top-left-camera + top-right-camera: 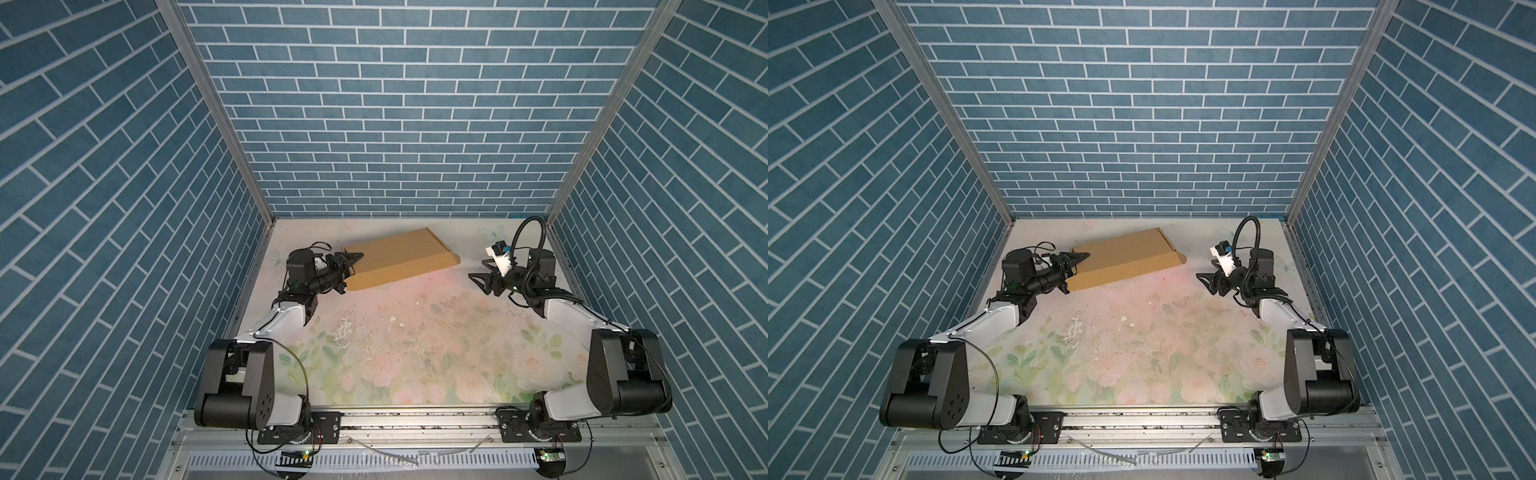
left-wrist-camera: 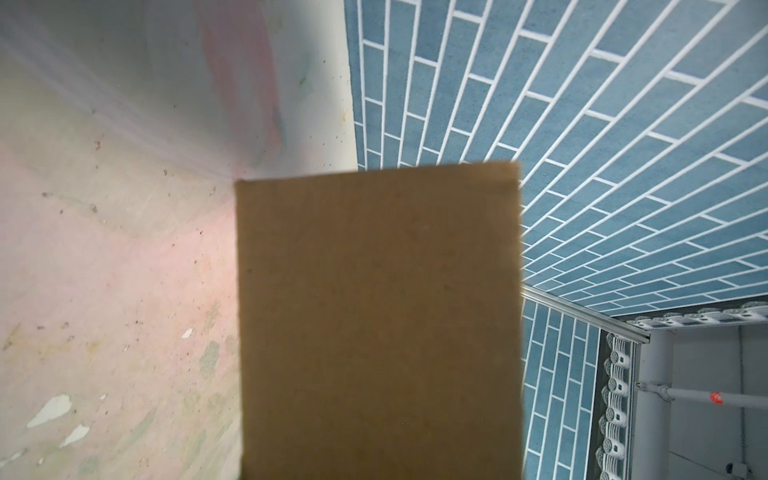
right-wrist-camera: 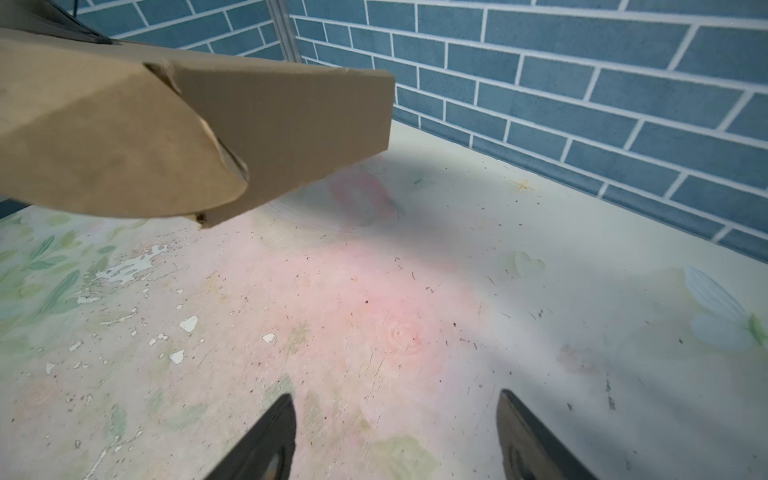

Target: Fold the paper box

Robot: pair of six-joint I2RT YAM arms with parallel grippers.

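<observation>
Left end effector [image 1: 351, 266] grasping paper box [image 1: 401, 257] edge; right end effector [image 1: 478, 284] released, empty. Box looks mostly folded; flap facing right end effector seems untucked.

Left pincer [image 1: 354, 266] clamped; right pincer [image 1: 477, 270] spread wide, hovering.

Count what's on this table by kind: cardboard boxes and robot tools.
paper box: 1
tools: 2 (left tool, right tool)
Total: 3
</observation>
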